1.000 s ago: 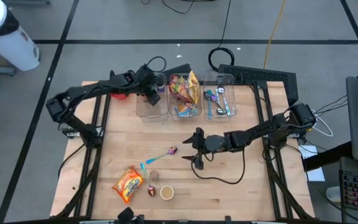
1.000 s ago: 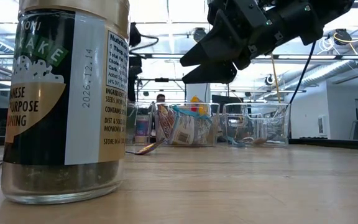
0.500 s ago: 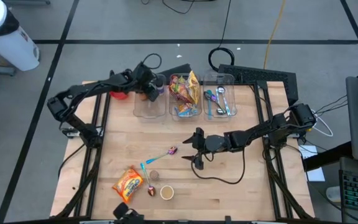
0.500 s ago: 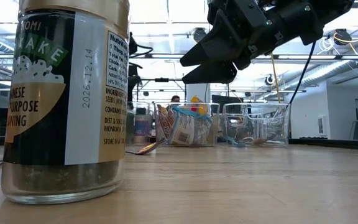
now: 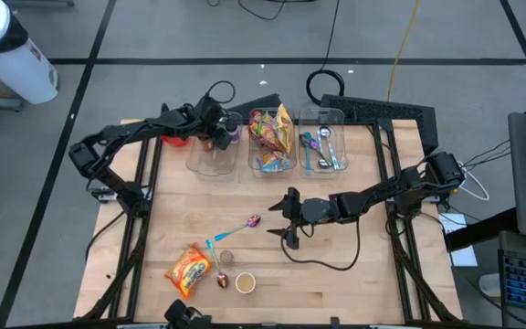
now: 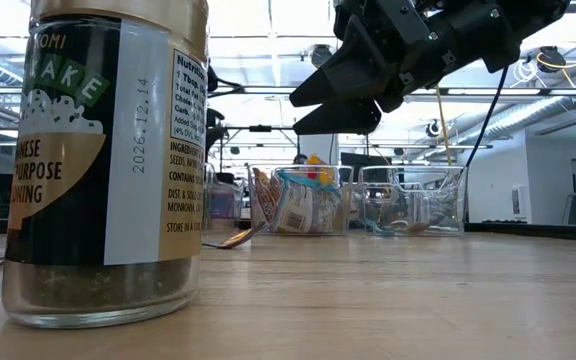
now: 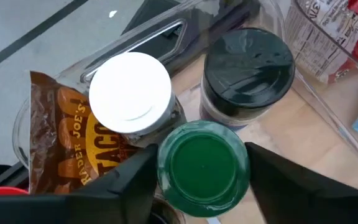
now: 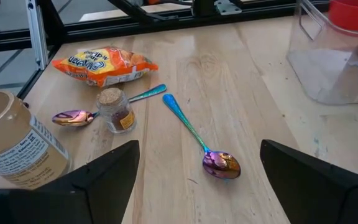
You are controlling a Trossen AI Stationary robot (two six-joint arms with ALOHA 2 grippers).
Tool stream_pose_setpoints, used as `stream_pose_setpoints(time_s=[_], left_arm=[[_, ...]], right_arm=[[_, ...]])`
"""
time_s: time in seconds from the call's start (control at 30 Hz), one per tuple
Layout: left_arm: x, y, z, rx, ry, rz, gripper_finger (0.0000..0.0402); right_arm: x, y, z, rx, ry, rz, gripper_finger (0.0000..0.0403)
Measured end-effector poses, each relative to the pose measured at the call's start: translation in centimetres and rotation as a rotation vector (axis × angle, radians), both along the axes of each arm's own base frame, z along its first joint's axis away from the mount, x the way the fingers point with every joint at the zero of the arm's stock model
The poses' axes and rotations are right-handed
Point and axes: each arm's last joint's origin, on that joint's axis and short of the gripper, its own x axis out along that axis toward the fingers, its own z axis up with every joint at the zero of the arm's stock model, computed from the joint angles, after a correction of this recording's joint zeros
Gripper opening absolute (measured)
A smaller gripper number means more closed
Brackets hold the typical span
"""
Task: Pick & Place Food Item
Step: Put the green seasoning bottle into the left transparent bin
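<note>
My left gripper point(image 5: 215, 131) reaches down into the left clear bin point(image 5: 210, 157) at the table's far side. Its fingers flank a green-lidded jar point(image 7: 202, 167). Beside that jar in the bin are a white-lidded jar point(image 7: 130, 93), a black-lidded jar point(image 7: 247, 71) and a brown taco-seasoning packet point(image 7: 64, 146). My right gripper point(image 5: 287, 219) hangs open above the middle of the table, holding nothing. Past its fingers lie an orange snack bag point(image 8: 104, 62), a small cork-topped spice jar point(image 8: 117, 111) and two iridescent spoons point(image 8: 194, 134). My left gripper has the green-lidded jar between its two fingers, which sit against opposite sides of the lid's rim point(image 7: 161, 163). The fingers come slanting down from above. The jar stands upright among the other jars; its base is hidden.
The middle bin point(image 5: 272, 137) holds snack packets and the right bin point(image 5: 323, 146) holds spoons. A large seasoning jar point(image 6: 108, 160) stands at the near edge, close to the low camera. A red object point(image 5: 176, 140) sits left of the left bin. Bare wood lies around my right gripper.
My left gripper has moved a little toward the table's left edge and down into the left bin. The bin has slid slightly leftward with it. My right gripper has kept still.
</note>
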Motion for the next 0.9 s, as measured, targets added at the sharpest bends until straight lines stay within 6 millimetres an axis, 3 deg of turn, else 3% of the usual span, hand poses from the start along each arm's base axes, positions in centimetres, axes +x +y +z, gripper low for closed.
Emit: stream_pose_setpoints(time_s=[0.17,0.27,0.47,0.63,0.77,0.9], left_arm=[[0.0,-0.1,-0.1,-0.004,0.008,-0.007,0.0356],[0.1,0.0,0.3,-0.002,0.007,-0.008,0.0389],[-0.2,-0.5,3.4,-0.009,0.008,-0.016,0.0351],[-2.5,-3.2,6.7,0.023,-0.039,-0.008,0.0327],[-5.7,-6.2,6.9,0.041,-0.081,0.068,0.0316],[-8.7,-9.2,4.8,0.019,-0.136,0.160,0.0312]], right_arm=[[0.0,0.0,0.0,0.000,0.000,0.000,0.0325],[0.0,0.0,0.0,0.000,0.000,0.000,0.0325],[0.0,0.0,0.0,0.000,0.002,0.001,0.0325],[-0.1,0.0,-0.1,-0.002,0.014,0.003,0.0325],[-0.1,0.0,-0.2,-0.003,0.018,0.003,0.0325],[-0.1,0.0,-0.1,-0.002,0.015,0.003,0.0325]])
